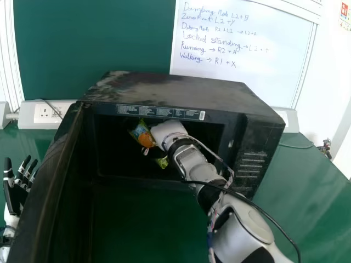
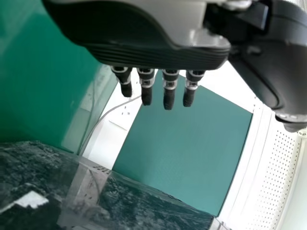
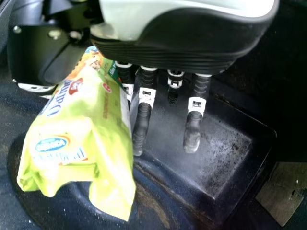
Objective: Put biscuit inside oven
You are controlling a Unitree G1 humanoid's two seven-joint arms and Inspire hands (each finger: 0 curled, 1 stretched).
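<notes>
The black oven [image 1: 181, 87] stands with its door [image 1: 57, 164] swung out on the left. Inside its cavity is my right hand [image 1: 166, 131], beside the orange and green biscuit packet [image 1: 144, 137]. In the right wrist view, the upper part of the yellow-green biscuit packet [image 3: 88, 124] is pinched between the thumb and the nearest fingers of my right hand [image 3: 144, 110]; its lower end hangs over the dark oven floor. My left hand [image 1: 19, 183] is outside, left of the door, its fingers straight; the left wrist view shows this left hand [image 2: 169, 88] holding nothing.
The oven's control side [image 1: 252, 164] and side wall border the opening on the right. Green table surface [image 1: 312, 192] extends right of the oven. A wall socket [image 1: 46, 113] and a whiteboard [image 1: 241, 49] are behind. A black cable runs along my right forearm.
</notes>
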